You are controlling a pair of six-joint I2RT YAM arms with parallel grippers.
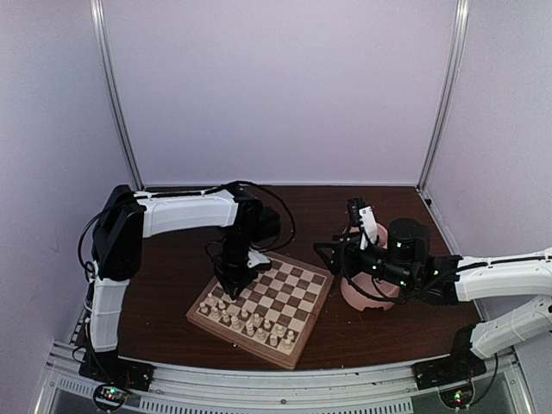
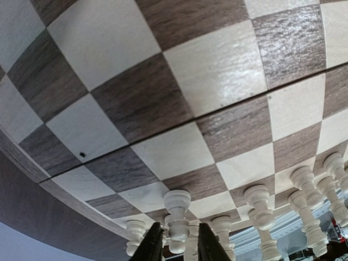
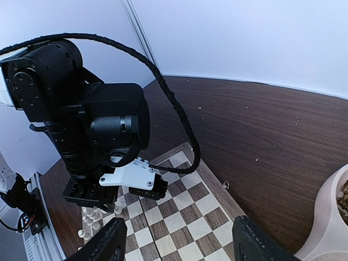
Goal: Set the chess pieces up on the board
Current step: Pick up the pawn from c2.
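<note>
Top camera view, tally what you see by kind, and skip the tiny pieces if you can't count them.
Chessboard: 1
Pink bowl: 1
Robot arms: 2, the left arm and the right arm
Total: 4
Cream chess pieces stand in two rows along the board's near edge, too small to count reliably.

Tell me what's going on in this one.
The left claw is down on the chessboard, its fingers either side of a cream pawn standing among the cream pieces lined up along the near edge; whether it grips is unclear. The right claw hangs open and empty near the pink bowl, right of the board.
</note>
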